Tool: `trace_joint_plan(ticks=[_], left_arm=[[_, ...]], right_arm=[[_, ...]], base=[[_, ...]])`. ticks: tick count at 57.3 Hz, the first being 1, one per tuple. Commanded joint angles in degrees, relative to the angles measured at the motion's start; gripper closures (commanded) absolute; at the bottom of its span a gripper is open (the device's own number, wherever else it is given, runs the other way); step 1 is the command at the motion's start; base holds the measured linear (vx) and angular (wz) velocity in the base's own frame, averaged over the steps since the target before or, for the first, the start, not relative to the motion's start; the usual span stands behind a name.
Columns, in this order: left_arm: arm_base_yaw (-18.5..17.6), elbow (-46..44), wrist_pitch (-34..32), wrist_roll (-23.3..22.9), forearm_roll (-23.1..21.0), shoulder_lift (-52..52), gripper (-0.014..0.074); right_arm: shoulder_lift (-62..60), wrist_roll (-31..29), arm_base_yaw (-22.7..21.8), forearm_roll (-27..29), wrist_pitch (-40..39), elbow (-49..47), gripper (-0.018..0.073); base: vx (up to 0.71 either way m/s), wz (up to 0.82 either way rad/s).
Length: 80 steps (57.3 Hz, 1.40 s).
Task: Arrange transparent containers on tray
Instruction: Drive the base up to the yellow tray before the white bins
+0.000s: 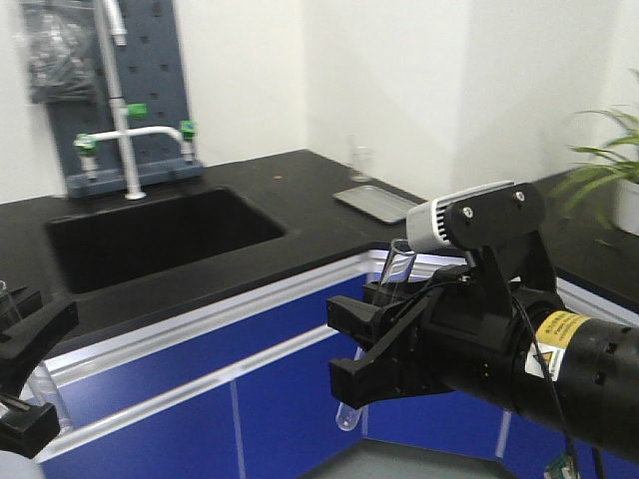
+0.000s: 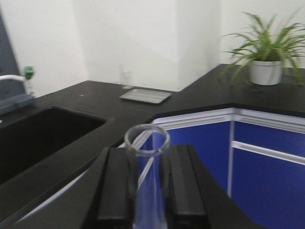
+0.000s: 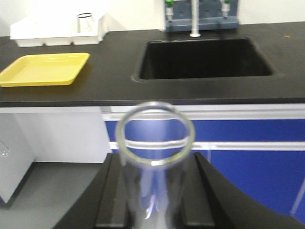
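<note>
The black right claw (image 1: 344,347) reaches in from the lower right and grips a clear test tube (image 1: 346,414). The tube is tilted, with its round bottom before the blue cabinet doors (image 1: 250,399). At the lower left edge the left claw (image 1: 30,377) shows only partly, with a second test tube (image 1: 47,391) at it. Behind, the black tabletop (image 1: 300,190) carries a sink (image 1: 160,235), a white tap (image 1: 125,130) and 1 metal tray (image 1: 374,202).

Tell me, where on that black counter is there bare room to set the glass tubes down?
The yellow tray is bare inside. The black counter is free between that tray and the sink, and between the sink and the small metal tray. It is crowded behind the yellow tray, with white bins and a beaker.
</note>
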Motion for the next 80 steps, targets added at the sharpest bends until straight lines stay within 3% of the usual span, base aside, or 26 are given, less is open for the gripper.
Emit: trace_joint_plan(ticks=[1,80], left_arm=[[-0.3,-2.1,-4.4,-0.3,-0.6,-0.4,0.0514],[-0.3,-2.1,-4.4,-0.3,-0.6,-0.4,0.0514]], right_arm=[[-1.6,-0.7,-0.1,-0.3,-4.8,-2.1,0.0424],[-1.6,-0.7,-0.1,-0.3,-4.8,-2.1,0.0424]], base=[[0.13,0.56],[0.2,0.52]])
